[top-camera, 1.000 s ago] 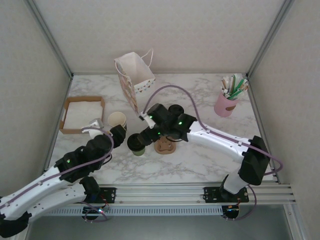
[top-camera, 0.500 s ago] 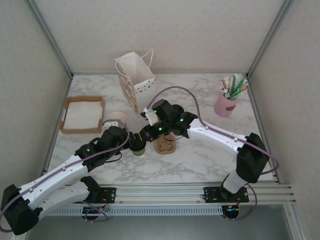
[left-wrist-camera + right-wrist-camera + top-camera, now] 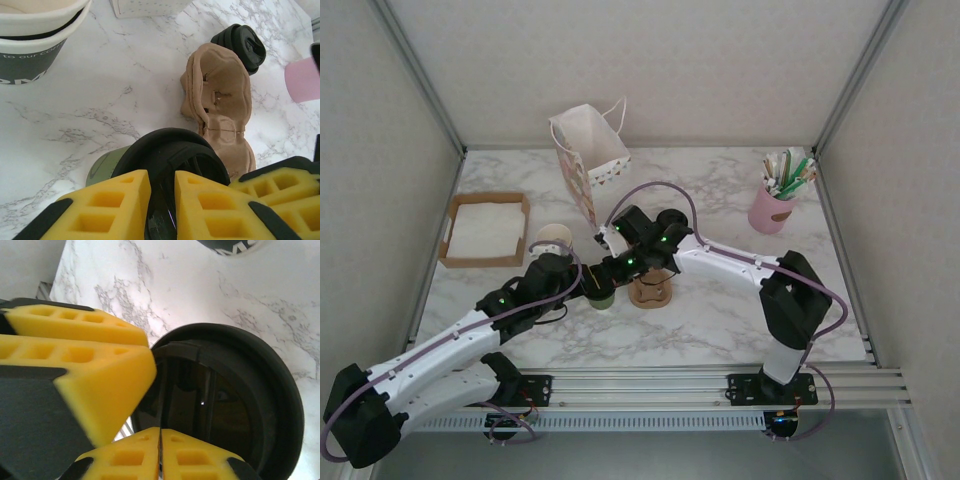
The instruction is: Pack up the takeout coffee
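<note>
The upright coffee cup (image 3: 599, 297) sits under both arms. Left fingers (image 3: 125, 200) pinch its lid (image 3: 167, 145); right fingers (image 3: 200, 460) are together beside it.

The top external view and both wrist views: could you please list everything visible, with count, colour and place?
takeout coffee: one, olive-green cup with black lid, table centre.
lidless cup stack: one, dark outside and cream inside, behind-left of the coffee.
cardboard carrier: one, brown, empty, right of the coffee.
paper bag: one, white with a pattern, far centre-left.
tray: one, brown with white contents, far left.
pink cup: one, holding sticks, far right.
black round piece: one, beyond the carrier, possibly spare lids.
table: one, white-grey marble.
left gripper: yellow pads, closed narrowly on the lid's rim.
right gripper: yellow pads shut together at the lid's edge.
</note>
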